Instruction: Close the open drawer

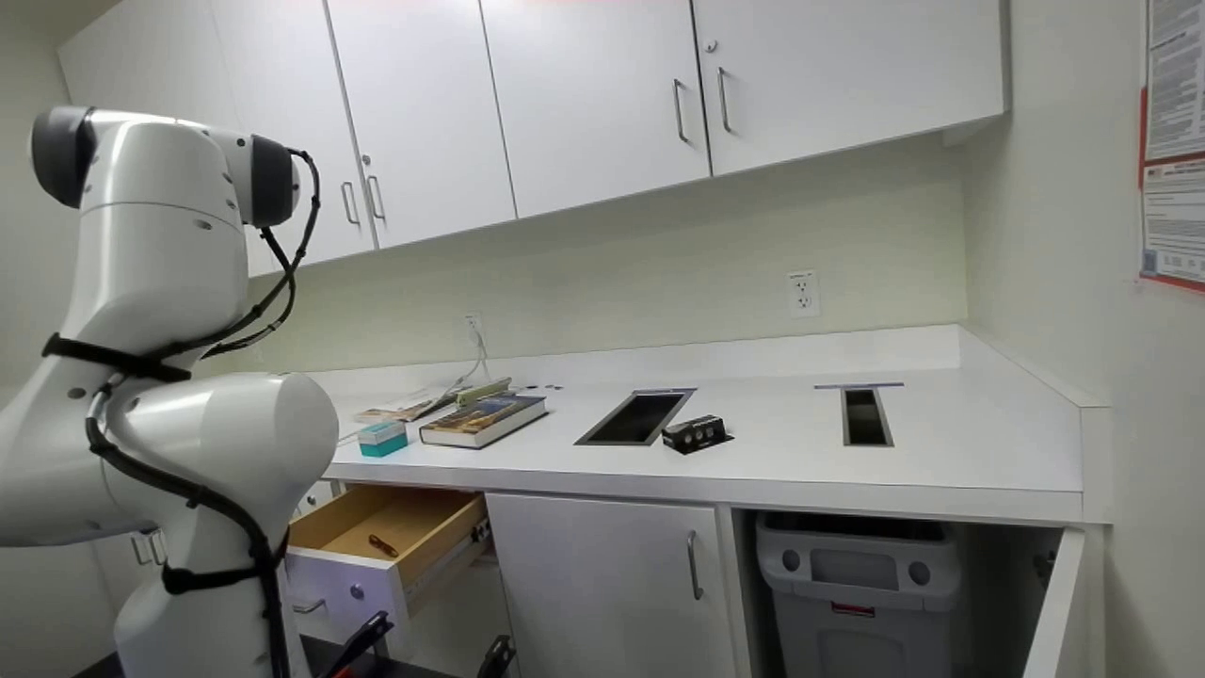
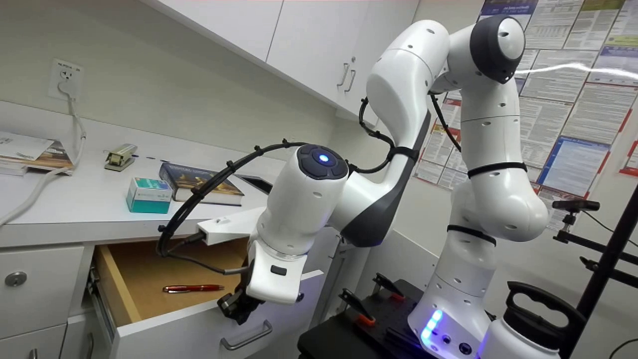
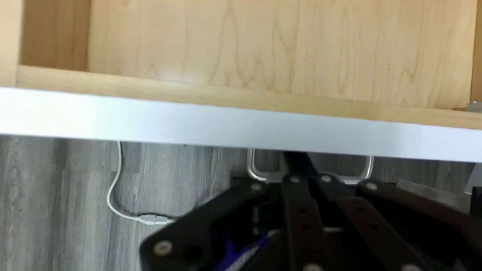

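The drawer stands open, with light wood inner sides and a white flat front (image 1: 377, 603); the front also shows in an exterior view (image 2: 184, 339). In the wrist view the white top edge of the drawer (image 3: 226, 122) crosses the picture. Its metal bar handle (image 3: 260, 175) sticks out below that edge, partly behind the fingers. My gripper (image 3: 299, 163) is shut with nothing visible between its fingers. Its tips point at the drawer front above the handle; whether they touch it is hidden. The gripper also shows by the front in an exterior view (image 2: 238, 306).
A red pen (image 2: 193, 288) lies in the drawer. The white counter (image 1: 527, 466) above holds a book (image 1: 482, 421), a teal box (image 1: 382, 439) and a stapler. A closed cabinet door (image 1: 607, 584) adjoins the drawer. Black clamps (image 2: 356, 303) stand on the robot's table.
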You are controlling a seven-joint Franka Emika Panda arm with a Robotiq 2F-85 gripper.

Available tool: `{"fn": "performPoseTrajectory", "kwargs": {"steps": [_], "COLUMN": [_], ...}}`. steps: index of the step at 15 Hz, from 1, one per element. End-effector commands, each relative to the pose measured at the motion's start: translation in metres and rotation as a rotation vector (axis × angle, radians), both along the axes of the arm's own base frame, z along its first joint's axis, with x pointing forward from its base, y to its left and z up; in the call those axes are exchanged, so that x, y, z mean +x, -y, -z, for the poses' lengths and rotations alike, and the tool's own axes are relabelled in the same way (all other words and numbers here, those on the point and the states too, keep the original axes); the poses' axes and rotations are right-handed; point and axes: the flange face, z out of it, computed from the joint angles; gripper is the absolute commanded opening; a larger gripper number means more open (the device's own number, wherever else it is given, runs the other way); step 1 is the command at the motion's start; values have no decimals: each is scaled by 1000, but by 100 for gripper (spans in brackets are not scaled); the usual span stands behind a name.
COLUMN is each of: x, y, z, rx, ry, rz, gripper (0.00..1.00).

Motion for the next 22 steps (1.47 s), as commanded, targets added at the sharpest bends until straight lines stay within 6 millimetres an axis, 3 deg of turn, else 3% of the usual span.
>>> {"fn": "performPoseTrajectory", "kwargs": {"steps": [1, 22], "x": [25, 134], "y": [4, 34], "z": [10, 2], "rx": [20, -43], "ry": [35, 210], "rz": [-17, -16], "gripper": [3, 4]}}
